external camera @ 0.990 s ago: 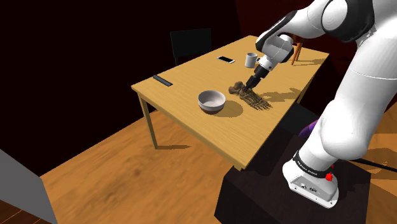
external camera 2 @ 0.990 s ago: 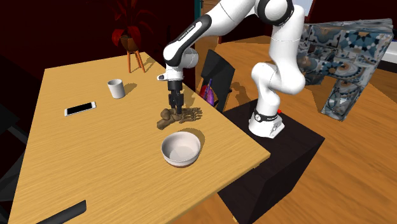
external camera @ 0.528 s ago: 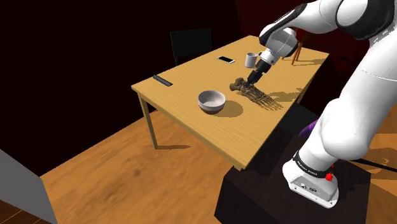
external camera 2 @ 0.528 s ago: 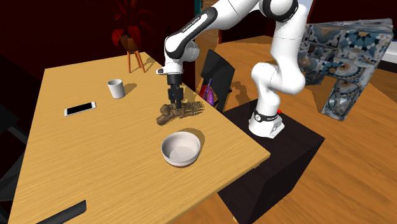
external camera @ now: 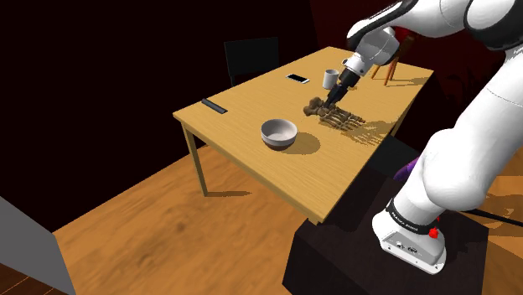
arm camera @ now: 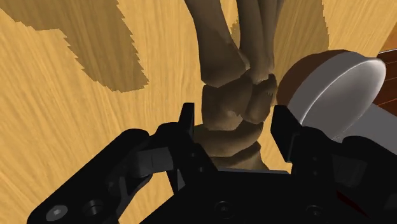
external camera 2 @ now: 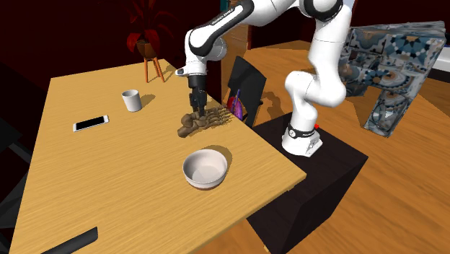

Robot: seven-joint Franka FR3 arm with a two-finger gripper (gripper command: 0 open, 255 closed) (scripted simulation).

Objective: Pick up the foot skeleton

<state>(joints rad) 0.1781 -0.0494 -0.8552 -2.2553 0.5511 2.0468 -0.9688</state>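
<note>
Gripper (arm camera: pixel 234 126) jaws clamped on foot skeleton (arm camera: pixel 232 76) at the tarsals; lift straight, slow, toe end may droop, bowl (external camera: pixel 279 132) at its 8 o'clock, shoulder view.

Bowl (external camera 2: pixel 205 169) near foot skeleton (external camera 2: pixel 189 128), phone (external camera 2: pixel 90 123) beside mug (external camera 2: pixel 130 100)

A white bowl (external camera: pixel 279 132), mug (external camera: pixel 330 78) and phone (external camera: pixel 297 80) sit on the wooden table (external camera: pixel 243 105).
</note>
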